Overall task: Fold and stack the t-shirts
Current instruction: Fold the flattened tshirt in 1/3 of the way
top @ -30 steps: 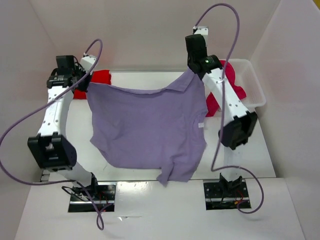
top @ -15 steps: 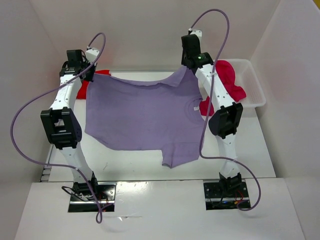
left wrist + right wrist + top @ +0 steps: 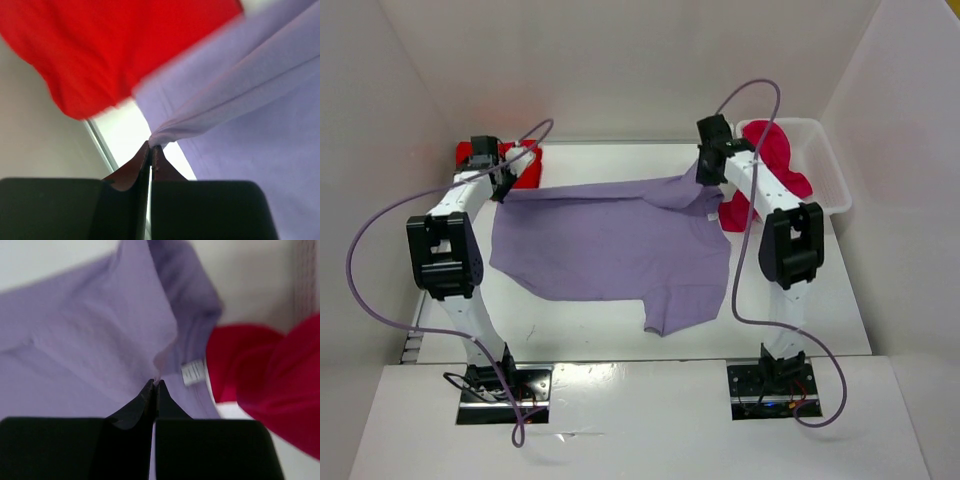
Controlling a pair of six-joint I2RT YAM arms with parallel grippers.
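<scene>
The lavender t-shirt point(image 3: 610, 245) lies spread across the table, its far edge pulled taut between both grippers. My left gripper point(image 3: 505, 185) is shut on its far left corner point(image 3: 160, 135). My right gripper point(image 3: 705, 172) is shut on its far right corner point(image 3: 157, 367), beside a small white label point(image 3: 192, 372). The bright red t-shirt point(image 3: 525, 165) lies at the far left, just behind the left gripper point(image 3: 151, 146). The crimson t-shirt point(image 3: 775, 160) hangs out of the white bin, close to the right of the right gripper point(image 3: 154, 382).
The white plastic bin point(image 3: 825, 165) stands at the far right against the wall. White enclosure walls close in the table on the left, back and right. Purple cables point(image 3: 380, 230) loop off both arms.
Both grippers have come down toward the far part of the table with the lavender t-shirt, which went from hanging in the air to lying spread on the surface.
</scene>
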